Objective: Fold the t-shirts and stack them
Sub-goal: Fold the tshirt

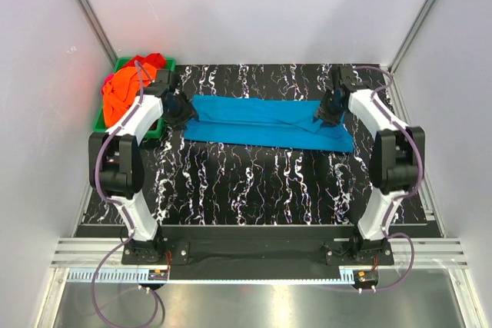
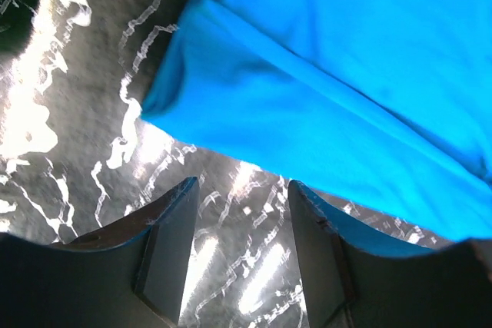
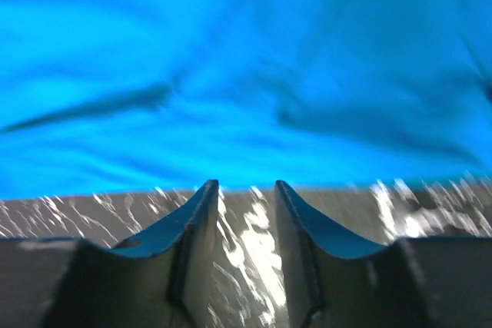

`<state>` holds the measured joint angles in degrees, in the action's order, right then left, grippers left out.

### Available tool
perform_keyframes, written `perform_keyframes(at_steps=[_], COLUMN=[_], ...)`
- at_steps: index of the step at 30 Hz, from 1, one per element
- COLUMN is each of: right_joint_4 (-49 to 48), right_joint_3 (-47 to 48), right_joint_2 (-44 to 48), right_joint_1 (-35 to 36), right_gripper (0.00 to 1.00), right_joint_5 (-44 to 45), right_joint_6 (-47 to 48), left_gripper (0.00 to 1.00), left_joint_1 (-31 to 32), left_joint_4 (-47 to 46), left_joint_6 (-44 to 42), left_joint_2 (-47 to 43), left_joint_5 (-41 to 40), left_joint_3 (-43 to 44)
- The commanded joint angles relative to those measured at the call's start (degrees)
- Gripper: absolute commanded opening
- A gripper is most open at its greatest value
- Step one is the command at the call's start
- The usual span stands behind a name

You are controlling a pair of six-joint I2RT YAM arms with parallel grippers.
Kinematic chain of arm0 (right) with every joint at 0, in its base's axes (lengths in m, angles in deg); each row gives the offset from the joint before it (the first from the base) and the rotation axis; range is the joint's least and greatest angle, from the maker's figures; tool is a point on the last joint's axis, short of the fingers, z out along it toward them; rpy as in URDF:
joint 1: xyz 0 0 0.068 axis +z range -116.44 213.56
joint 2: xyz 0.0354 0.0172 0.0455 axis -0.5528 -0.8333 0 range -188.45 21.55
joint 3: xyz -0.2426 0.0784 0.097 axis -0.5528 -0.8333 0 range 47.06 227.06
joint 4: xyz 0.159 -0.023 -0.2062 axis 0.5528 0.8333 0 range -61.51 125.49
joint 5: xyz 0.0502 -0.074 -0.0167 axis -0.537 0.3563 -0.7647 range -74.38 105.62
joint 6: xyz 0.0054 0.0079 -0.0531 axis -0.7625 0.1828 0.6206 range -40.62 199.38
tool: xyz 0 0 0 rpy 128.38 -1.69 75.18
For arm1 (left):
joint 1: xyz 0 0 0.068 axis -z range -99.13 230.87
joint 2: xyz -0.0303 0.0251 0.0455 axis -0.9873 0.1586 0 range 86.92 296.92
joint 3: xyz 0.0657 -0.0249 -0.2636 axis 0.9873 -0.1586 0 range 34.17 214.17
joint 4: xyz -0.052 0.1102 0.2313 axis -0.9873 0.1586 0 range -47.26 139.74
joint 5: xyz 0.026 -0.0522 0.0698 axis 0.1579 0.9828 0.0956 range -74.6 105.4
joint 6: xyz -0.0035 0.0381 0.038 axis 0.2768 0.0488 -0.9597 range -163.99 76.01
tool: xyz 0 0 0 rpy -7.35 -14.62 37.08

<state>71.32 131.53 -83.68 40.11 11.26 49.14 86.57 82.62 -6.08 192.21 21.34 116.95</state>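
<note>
On the black marbled table (image 1: 254, 190) the turquoise t-shirt (image 1: 261, 122) lies as 1 long folded strip, near the green bin (image 1: 98, 120) of orange t-shirts (image 1: 123, 94). The left gripper (image 2: 242, 190) and right gripper (image 3: 246, 190) sit at its 2 ends, jaws apart and empty, cloth just beyond them.

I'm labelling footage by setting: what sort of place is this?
Probably a robot test booth: plain white walls enclose a black marbled table, with a left arm and right arm bolted at its near edge.
</note>
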Motion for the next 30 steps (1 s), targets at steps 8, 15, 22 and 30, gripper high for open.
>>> perform_keyframes(at_steps=[8, 15, 22, 30], right_joint_4=[-6.53, -6.00, -5.56, -4.95], right_joint_3=[8.00, 5.10, 6.50, 4.31], right_joint_2=[-12.98, -12.98, -13.95, -12.63], right_joint_1=[-0.04, 0.13, 0.14, 0.75], right_gripper=[0.40, 0.41, 0.30, 0.40], right_joint_5=[-5.66, -2.59, -3.19, -1.36], right_joint_6=[5.44, 7.03, 7.21, 6.07], left_gripper=[0.56, 0.56, 0.56, 0.56], left_joint_1=[0.72, 0.72, 0.72, 0.72], left_joint_4=[-1.21, -0.59, -0.07, 0.02], left_joint_6=[-0.38, -0.47, -0.47, -1.17], left_joint_2=[-4.84, -3.87, -2.64, -2.38], left_joint_5=[3.29, 3.03, 3.03, 2.85], left_joint_3=[-4.12, -2.37, -1.05, -0.78])
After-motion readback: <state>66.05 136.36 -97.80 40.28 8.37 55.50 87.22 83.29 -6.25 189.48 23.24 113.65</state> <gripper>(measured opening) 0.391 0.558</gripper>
